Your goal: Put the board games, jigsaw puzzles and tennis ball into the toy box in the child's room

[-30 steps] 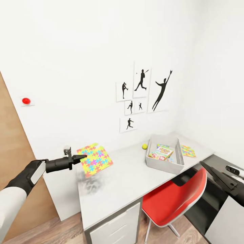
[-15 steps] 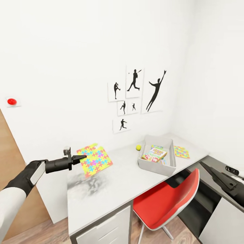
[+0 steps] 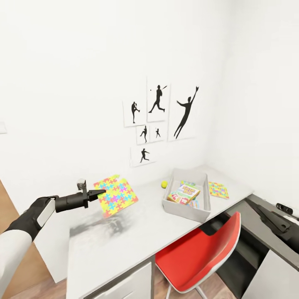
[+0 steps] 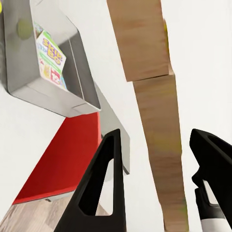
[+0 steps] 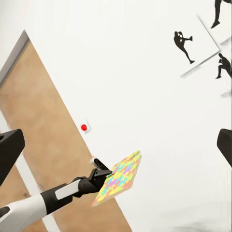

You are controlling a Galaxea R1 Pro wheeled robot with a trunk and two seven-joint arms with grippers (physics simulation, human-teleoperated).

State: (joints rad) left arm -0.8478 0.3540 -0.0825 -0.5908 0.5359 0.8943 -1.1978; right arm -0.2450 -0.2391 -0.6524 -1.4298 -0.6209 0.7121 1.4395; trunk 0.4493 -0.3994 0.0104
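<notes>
Gripping one edge of a flat jigsaw-patterned puzzle box point(image 3: 116, 195), the left gripper's point(image 3: 98, 194) fingers hold it tilted above the long light-grey desk point(image 3: 124, 236). Farther along sits the shallow grey toy box point(image 3: 187, 196) holding game boxes, a small yellow-green tennis ball point(image 3: 164, 184) beside it. The right gripper's point(image 3: 259, 211) fingers are open and empty.

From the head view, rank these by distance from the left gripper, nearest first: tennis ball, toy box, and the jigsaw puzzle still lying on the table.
1. Tennis ball, on the table beside the toy box's near side, closest to the left gripper.
2. Toy box, just beyond the ball.
3. Jigsaw puzzle on the table, past the box, toward the corner.
</notes>
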